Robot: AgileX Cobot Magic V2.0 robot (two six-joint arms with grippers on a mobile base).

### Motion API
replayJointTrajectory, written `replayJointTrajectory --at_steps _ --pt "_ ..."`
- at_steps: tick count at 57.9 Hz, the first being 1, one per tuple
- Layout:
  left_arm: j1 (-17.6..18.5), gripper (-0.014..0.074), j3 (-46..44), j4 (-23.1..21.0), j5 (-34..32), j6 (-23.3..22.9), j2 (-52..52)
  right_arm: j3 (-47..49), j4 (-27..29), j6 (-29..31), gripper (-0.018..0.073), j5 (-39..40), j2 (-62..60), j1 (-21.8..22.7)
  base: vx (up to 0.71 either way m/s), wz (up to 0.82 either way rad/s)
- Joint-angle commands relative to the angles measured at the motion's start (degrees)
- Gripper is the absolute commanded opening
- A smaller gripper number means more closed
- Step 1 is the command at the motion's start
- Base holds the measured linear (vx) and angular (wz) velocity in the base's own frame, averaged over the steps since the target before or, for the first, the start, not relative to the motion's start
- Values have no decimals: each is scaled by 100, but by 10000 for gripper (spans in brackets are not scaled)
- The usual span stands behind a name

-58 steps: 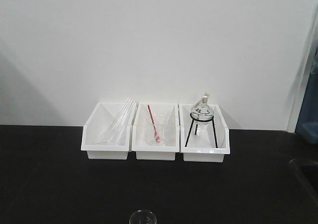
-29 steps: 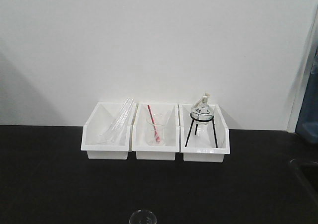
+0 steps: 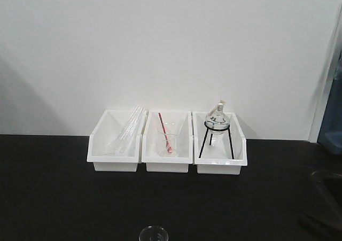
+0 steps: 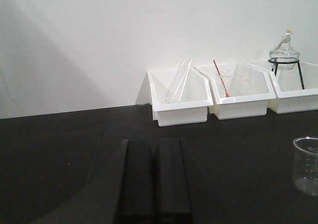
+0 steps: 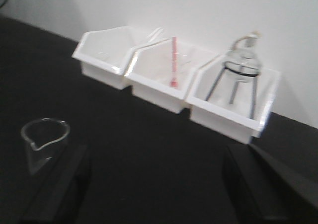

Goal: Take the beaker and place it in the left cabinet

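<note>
Holds the left fingers [image 4: 139, 184] clenched flat against each other, with nothing between, low over the black desk [image 4: 59, 149], in front of the middle bin [image 4: 242, 102] and off to its left, well apart from it. Holds the right fingers [image 5: 263, 184] released and spread wide (blurred in the right wrist view), gripping nothing, also on the near side of the middle bin. Finds the beaker [image 5: 44, 139] upright on the desk, near the tip of one right finger but not between the pair, untouched by either set of fingers. Places it well in front of the middle bin, almost straight out from it, with only its rim showing at the bottom edge of the front view. Shows faint printed marks on its clear wall and a pour spout on the flared rim. Inside the middle bin, sees a glass cup [image 3: 160, 145] with a red rod [image 3: 164, 130] leaning in it. Touching the middle bin on its left, has a white bin [image 3: 115, 160] of long glass tubes [image 3: 130, 127]; close on its right, another with a round flask [image 3: 217, 119] on a black tripod stand [image 3: 230, 144]. Behind the middle bin, just a plain white wall [image 3: 171, 38].
</note>
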State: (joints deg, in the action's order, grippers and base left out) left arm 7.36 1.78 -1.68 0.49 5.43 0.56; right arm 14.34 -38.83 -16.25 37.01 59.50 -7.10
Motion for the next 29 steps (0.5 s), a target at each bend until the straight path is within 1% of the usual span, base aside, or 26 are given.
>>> replayJointTrajectory --at_steps 1,7,18,26,29 --pt "6 1 93 -42 -476 -17 101 442 -685 -436 586 873 620 14 0 0" --pt "6 1 93 -42 -476 -17 101 667 -889 -698 587 1187 1337 14 0 0" --pt "6 1 93 -42 -476 -17 101 970 -1226 -723 606 1819 2248 -27 0 0" --pt "6 1 93 -42 -476 -17 101 1260 -1234 -717 606 1790 2715 -465 0 0" --pt "6 1 93 -42 -476 -17 101 1398 -1220 -712 606 1736 2892 -701 0 0"
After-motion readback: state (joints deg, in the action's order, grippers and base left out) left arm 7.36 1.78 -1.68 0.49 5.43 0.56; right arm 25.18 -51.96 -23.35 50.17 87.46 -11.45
